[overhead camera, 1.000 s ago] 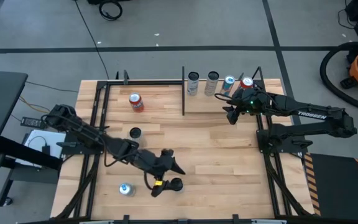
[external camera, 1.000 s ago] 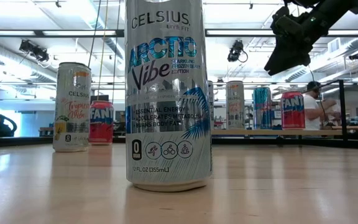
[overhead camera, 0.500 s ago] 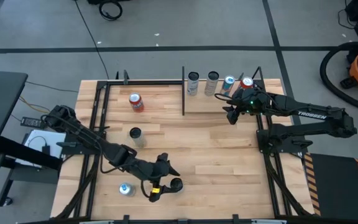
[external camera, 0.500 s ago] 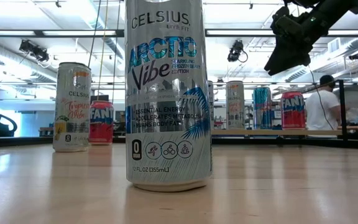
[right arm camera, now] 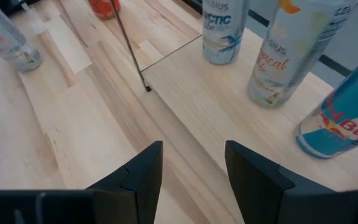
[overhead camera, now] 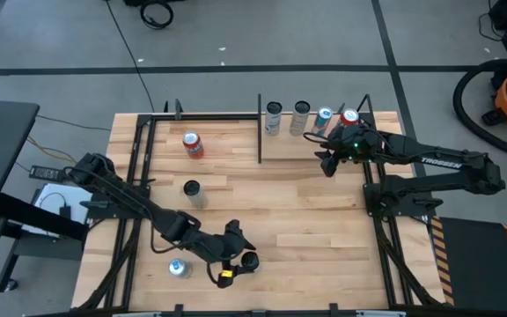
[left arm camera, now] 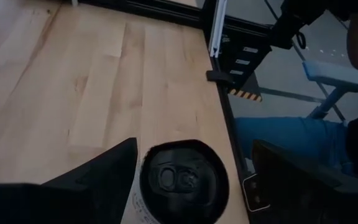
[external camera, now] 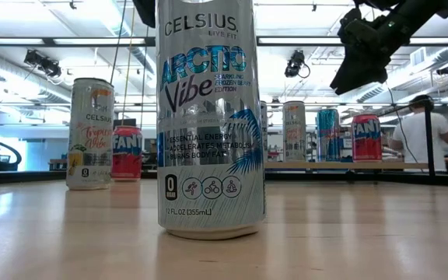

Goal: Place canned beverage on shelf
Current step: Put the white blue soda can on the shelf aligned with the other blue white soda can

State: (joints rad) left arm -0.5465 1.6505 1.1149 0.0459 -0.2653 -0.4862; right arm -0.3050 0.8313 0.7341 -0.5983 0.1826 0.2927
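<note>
Near the table's front edge, the left gripper [overhead camera: 238, 261] hovers with fingers spread either side of a black-topped can [left arm camera: 184, 182]. Farther back, the right gripper [overhead camera: 326, 165], open and empty, hangs beside the shelf [overhead camera: 306, 146] holding four cans.

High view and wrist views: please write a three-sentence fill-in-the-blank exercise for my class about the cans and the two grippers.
1. The shelf has ___ cans standing on it.
2. The left gripper is open, with its fingers on either side of a can whose top is ___.
3. The right gripper, open beside the shelf, holds ___.

Missing words: four; black; nothing
</note>
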